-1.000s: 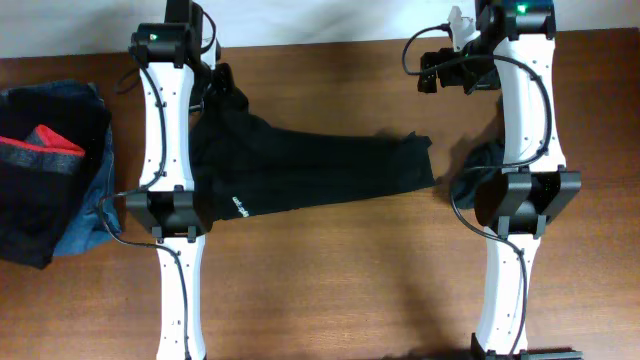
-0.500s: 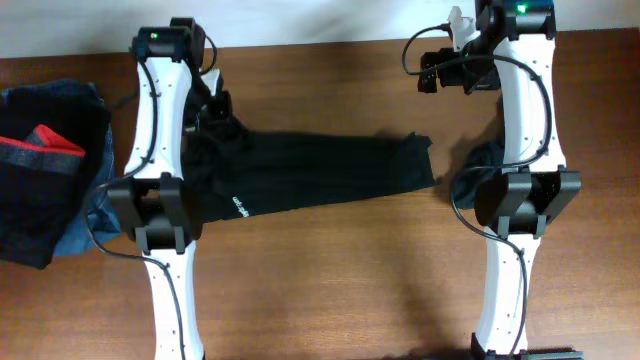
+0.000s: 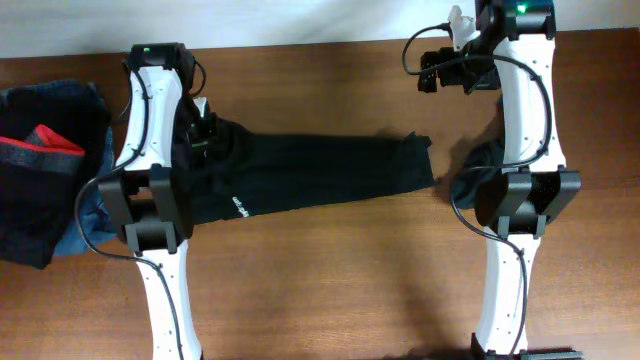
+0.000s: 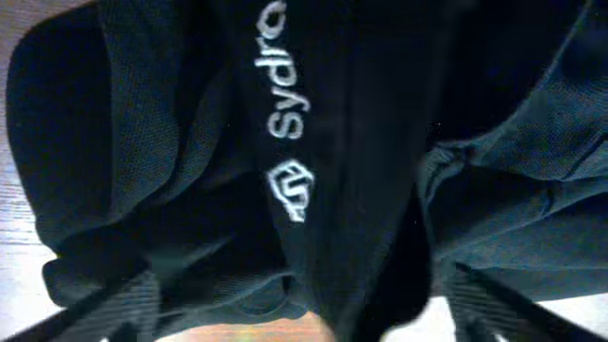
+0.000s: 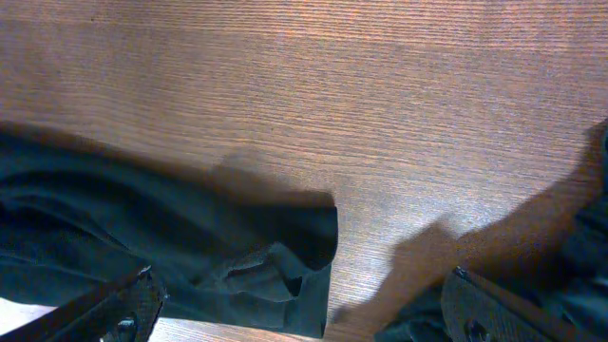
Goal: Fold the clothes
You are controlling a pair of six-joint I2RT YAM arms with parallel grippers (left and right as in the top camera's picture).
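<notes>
A black shirt (image 3: pixel 320 170) lies as a long folded strip across the middle of the table, with a small white logo (image 3: pixel 238 207) near its left end. My left gripper (image 3: pixel 203 132) hangs over that bunched left end. In the left wrist view its fingers (image 4: pixel 123 302) stand wide apart, and the black fabric with the white logo (image 4: pixel 285 123) fills the frame beneath my left gripper (image 4: pixel 304 318). My right gripper (image 3: pixel 438 75) is open above bare wood behind the shirt's right end (image 5: pixel 237 247). A second black piece (image 3: pixel 482 158) lies partly under the right arm.
A pile at the table's left edge holds a blue denim garment (image 3: pixel 88 205) and a black piece with red-and-grey stripes (image 3: pixel 45 148). Both arms' white links reach from the front edge of the wooden table (image 3: pixel 330 280). A pale wall runs along the back.
My left gripper came back and down with the shirt's left end, then opened and let it go. The bunched end now rests on the strip. The right arm has not moved.
</notes>
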